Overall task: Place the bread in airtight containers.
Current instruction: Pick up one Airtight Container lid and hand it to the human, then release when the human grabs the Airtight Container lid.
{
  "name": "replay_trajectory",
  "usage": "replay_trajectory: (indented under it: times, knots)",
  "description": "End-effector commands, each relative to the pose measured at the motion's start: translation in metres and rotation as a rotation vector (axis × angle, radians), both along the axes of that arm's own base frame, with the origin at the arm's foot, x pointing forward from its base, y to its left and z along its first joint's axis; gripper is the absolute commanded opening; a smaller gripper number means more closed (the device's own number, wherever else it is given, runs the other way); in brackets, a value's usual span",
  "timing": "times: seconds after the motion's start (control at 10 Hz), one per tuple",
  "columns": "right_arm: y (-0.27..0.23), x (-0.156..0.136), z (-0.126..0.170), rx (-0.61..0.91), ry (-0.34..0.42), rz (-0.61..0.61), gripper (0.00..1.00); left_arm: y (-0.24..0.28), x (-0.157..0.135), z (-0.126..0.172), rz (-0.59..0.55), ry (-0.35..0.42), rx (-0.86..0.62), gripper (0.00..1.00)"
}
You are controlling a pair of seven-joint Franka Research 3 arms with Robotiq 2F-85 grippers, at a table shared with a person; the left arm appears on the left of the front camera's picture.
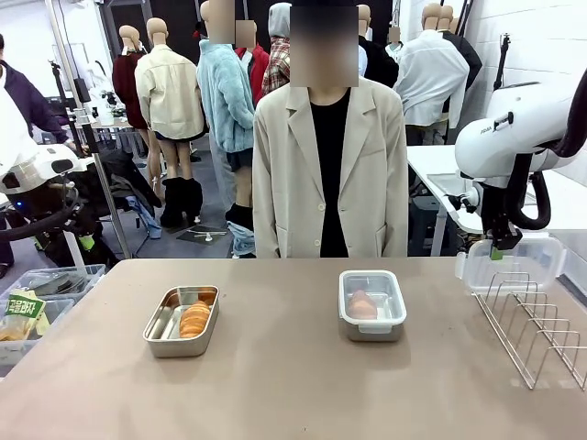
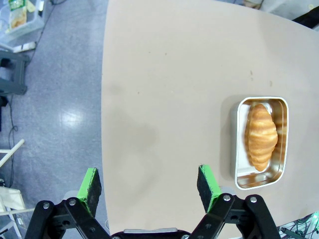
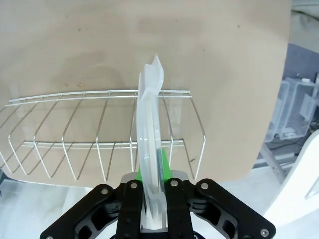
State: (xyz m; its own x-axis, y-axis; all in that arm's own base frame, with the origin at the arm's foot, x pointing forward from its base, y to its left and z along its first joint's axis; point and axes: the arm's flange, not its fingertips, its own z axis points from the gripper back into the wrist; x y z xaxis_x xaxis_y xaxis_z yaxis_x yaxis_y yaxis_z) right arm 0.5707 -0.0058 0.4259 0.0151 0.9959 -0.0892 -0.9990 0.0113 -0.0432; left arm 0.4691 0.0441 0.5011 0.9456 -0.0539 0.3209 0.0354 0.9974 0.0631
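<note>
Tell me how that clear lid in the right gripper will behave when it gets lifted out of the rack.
The lid looks like thin clear plastic, so it is probably light and stiff. Pinched at one edge by the right gripper, it might swing or slip. It stands between the rack wires and could snag.

place: robot lab | cues: bench [image 1: 275, 367], white robot arm [image 1: 514, 128], storage bins [image 1: 55, 284]

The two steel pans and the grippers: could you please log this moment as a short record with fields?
left pan: lidless, croissant inside
right pan: clear lid on, pastry inside
right gripper: shut on clear lid, standing on edge in the wire rack
left gripper: open, holding nothing
person: standing at the far side
</note>
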Motion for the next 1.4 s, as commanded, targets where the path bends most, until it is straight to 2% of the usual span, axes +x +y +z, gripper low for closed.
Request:
replay_trajectory:
  times: [0.0,0.2,0.3,0.4,0.7,0.8,1.0,1.2,1.3]
  knots:
    - [0.004,-0.003,0.012,-0.039,-0.014,-0.003,0.00,0.000,-0.001,0.001,0.016,-0.003,0.003,1.00]
    - [0.007,-0.004,0.022,-0.064,-0.033,0.006,0.00,0.000,-0.001,0.001,0.016,-0.003,0.003,1.00]
    - [0.011,-0.013,0.038,-0.078,-0.078,0.045,0.00,0.000,-0.001,0.001,0.016,-0.003,0.003,1.00]
    - [0.016,-0.028,0.062,-0.079,-0.161,0.102,0.00,0.000,-0.001,0.001,0.016,-0.003,0.003,1.00]
    - [0.051,-0.070,0.136,-0.087,-0.482,0.256,0.00,0.000,-0.001,0.001,0.016,-0.003,0.003,1.00]
    - [0.065,-0.070,0.150,-0.069,-0.529,0.290,0.00,0.000,-0.001,0.001,0.016,-0.003,0.003,1.00]
    - [0.106,-0.052,0.171,0.002,-0.602,0.372,0.00,0.000,-0.001,0.001,0.016,-0.003,0.003,1.00]
    - [0.144,-0.021,0.175,0.162,-0.614,0.383,0.00,0.000,-0.001,0.001,0.016,-0.003,0.003,1.00]
    - [0.162,-0.007,0.172,0.181,-0.618,0.345,0.00,0.000,-0.001,0.001,0.016,-0.003,0.003,1.00]
